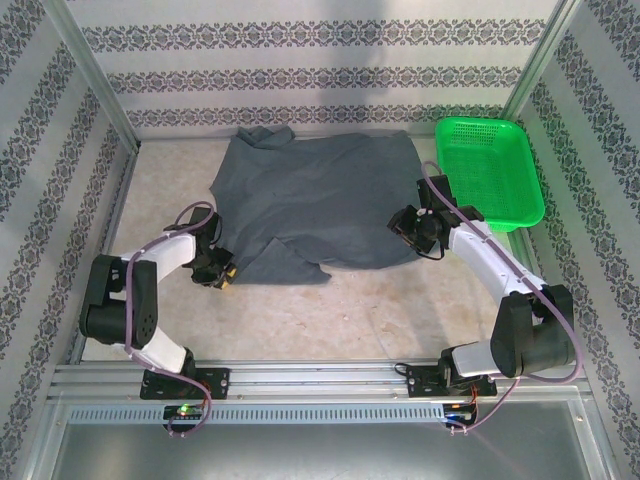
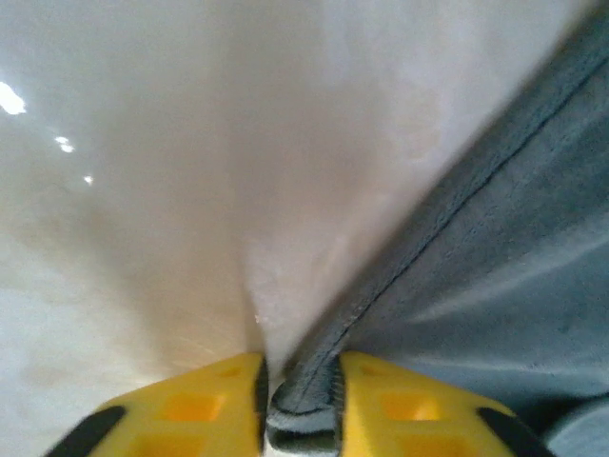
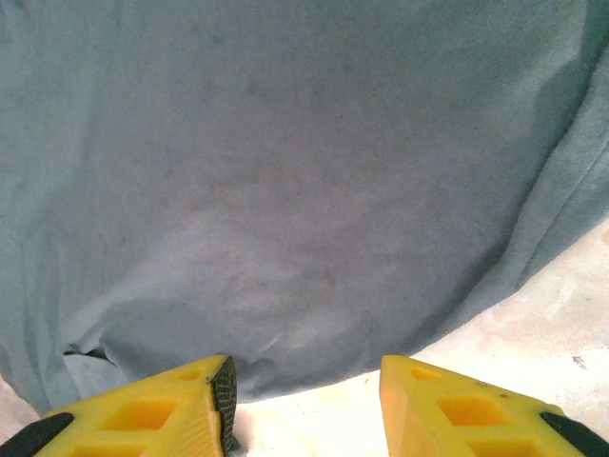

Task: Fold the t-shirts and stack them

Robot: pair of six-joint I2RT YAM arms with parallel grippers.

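A dark slate-grey t-shirt [image 1: 310,205] lies spread across the back middle of the table, one flap reaching toward the front. My left gripper [image 1: 222,275] sits at the shirt's near left edge. In the left wrist view its yellow fingers [image 2: 200,409] are closing on the stitched hem of the t-shirt [image 2: 314,395], with cloth bunched between them. My right gripper [image 1: 418,232] hovers at the shirt's near right edge. In the right wrist view the right gripper [image 3: 304,400] stands open just short of the t-shirt [image 3: 285,190], bare table between its fingertips.
A green plastic basket [image 1: 487,170] stands at the back right, just clear of the shirt's right side. Patterned walls and metal posts enclose the table on three sides. Bare pale tabletop [image 1: 330,320] stretches between the shirt and the arm bases.
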